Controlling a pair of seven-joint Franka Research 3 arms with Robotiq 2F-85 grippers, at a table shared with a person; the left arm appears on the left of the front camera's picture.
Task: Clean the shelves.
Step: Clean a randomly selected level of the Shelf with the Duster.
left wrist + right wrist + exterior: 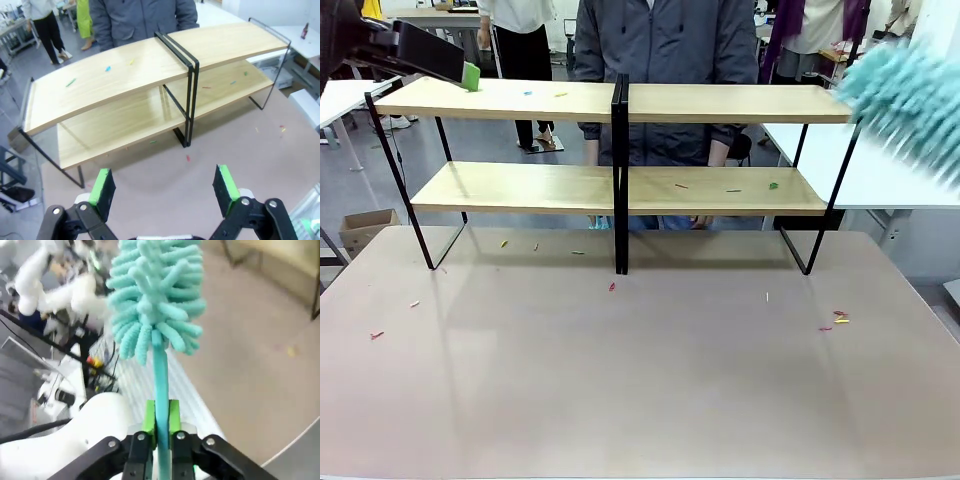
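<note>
Nearest the robot, the pale table (620,400) is lying mostly bare, with small coloured scraps (838,319) lying scattered on it. The left gripper (164,186) is hanging above this near part, its green pads (103,186) standing wide apart with nothing between them, looking down at the rack from its left end. The right gripper (161,416) is clamping its pads on the thin handle of a teal fluffy duster (154,295), whose head is showing high at the right by the end of the top board. Farther back, the shelves (520,99) are standing upright on the table's far half, their long axis running left to right across it, with scraps lying on both tiers. Beyond them a person (665,45) in a grey jacket is standing.
</note>
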